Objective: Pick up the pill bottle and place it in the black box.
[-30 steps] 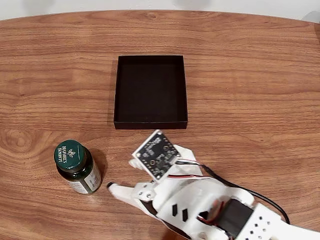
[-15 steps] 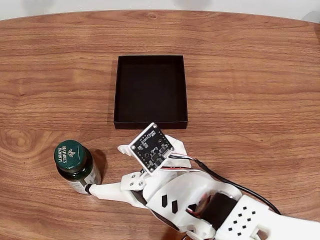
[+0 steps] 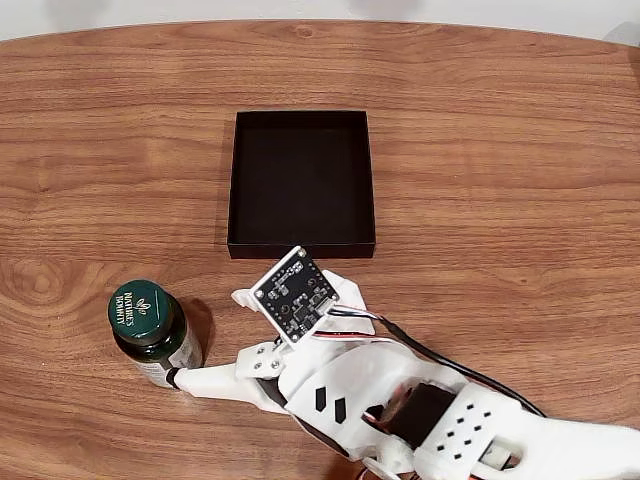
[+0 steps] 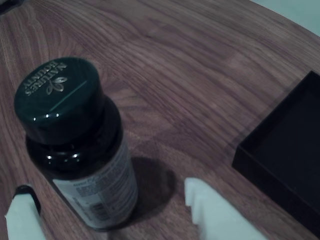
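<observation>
Nearest the fixed camera, the white plastic robot arm [image 3: 430, 420] reaches in from the lower right, carrying a small black circuit board [image 3: 293, 296] on its wrist and trailing black and red wires. Its fingers [image 3: 210, 340] are spread wide and hold nothing. In the fixed view one long white finger, tipped in black [image 3: 172, 378], is held well above the bench, its tip only seeming to reach the foot of the bottle; the other finger [image 3: 245, 299] sits up by the circuit board, well clear of the glass.

The wrist view agrees: the black-tipped finger [image 4: 22, 212] is at lower left, the blunt white finger [image 4: 215, 212] at lower right, and the bottle stands between them, closer to the left one, with a clear gap on the right.

The small dark green glass pill bottle [image 3: 155, 335], with its dark green printed screw cap and white label [image 4: 102, 187], stands upright on the wood-grain bench [image 3: 500, 150], at lower left in the fixed view.

Farther off, the shallow square matte black box [image 3: 301, 180] sits open and empty near the middle of the bench, well apart from the bottle; the wrist view catches its corner [image 4: 287, 160] at the right.

As I judge it, the approach is not yet done and nothing is gripped. The closing, lifting, carrying to the box and release are all left.
</observation>
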`<state>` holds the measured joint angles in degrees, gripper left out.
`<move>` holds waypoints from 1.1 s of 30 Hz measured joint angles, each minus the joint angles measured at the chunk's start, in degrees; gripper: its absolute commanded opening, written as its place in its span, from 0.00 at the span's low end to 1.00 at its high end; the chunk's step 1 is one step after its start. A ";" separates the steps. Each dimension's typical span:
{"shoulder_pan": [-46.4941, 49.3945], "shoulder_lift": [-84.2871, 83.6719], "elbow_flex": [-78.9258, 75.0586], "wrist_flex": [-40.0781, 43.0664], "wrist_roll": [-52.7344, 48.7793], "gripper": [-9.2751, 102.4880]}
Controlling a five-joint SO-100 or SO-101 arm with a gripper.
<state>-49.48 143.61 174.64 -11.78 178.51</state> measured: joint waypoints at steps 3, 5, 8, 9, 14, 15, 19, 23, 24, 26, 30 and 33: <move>0.00 -3.08 0.00 -3.43 0.00 0.40; 0.00 -4.75 0.00 -5.27 0.00 0.40; 0.00 -7.12 0.00 -7.91 0.00 0.40; 0.00 -7.91 0.00 -8.61 0.00 0.40; -0.44 -12.74 -1.32 -11.07 -1.49 0.40; -0.70 -13.80 -1.93 -11.43 -1.85 0.40; -1.49 -17.67 -3.87 -12.74 -2.64 0.40; -2.20 -21.09 -5.19 -14.68 -2.99 0.40; -2.37 -21.97 -5.54 -15.56 -2.81 0.40; -2.81 -23.91 -6.06 -17.31 -1.67 0.40; -3.16 -25.93 -6.33 -18.90 2.64 0.41; -3.16 -26.81 -6.59 -19.07 5.89 0.41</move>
<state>-52.65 116.81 168.05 -30.85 184.39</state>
